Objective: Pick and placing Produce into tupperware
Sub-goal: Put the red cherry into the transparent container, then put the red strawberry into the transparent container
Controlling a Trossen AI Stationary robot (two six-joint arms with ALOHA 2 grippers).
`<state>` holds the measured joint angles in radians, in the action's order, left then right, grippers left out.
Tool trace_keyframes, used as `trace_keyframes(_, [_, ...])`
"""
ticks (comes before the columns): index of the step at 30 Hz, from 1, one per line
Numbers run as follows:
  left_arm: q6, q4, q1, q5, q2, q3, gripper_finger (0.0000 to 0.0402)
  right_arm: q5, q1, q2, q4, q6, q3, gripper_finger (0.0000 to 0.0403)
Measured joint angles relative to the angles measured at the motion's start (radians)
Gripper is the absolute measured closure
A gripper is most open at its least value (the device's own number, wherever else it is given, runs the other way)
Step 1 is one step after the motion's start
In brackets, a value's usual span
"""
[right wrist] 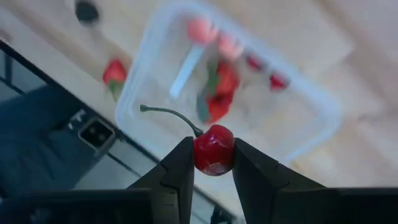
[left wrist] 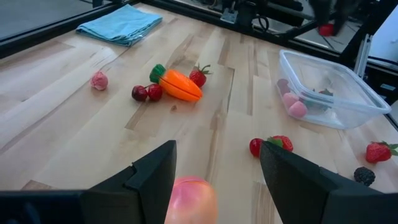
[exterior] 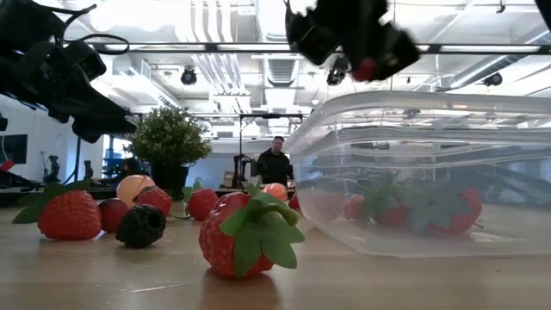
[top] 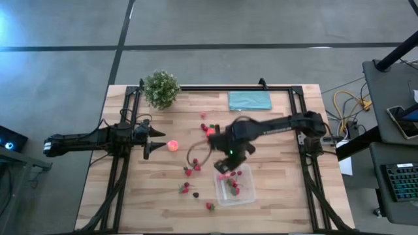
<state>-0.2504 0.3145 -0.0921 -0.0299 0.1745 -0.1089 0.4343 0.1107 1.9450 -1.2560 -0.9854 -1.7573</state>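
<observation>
My right gripper (right wrist: 214,163) pinches a red cherry (right wrist: 214,149) above the tupperware (right wrist: 311,134); some produce is inside, many strawberries (exterior: 248,234) wait; my left gripper (left wrist: 217,180) is open, empty

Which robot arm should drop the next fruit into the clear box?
The right one, probably. Its claw already pinches a red cherry above the tupperware. The left claw is open, back by the pink-orange ball.
</observation>
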Motion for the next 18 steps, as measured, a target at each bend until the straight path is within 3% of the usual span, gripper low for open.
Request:
trace_keyframes(4, [0.0, 0.0, 0.0, 0.0, 0.0, 0.0, 0.0185, 0.029, 0.082, 0.025, 0.001, -0.095, 0.002, 0.031])
trace_keyframes(9, [0.0, 0.0, 0.0, 0.0, 0.0, 0.0, 0.0185, -0.081, 0.138, 0.065, 0.005, -0.179, 0.005, 0.0293])
trace_keyframes(18, [0.0, 0.0, 0.0, 0.0, 0.0, 0.0, 0.0185, -0.169, 0.126, 0.063, -0.042, -0.17, 0.005, 0.0171])
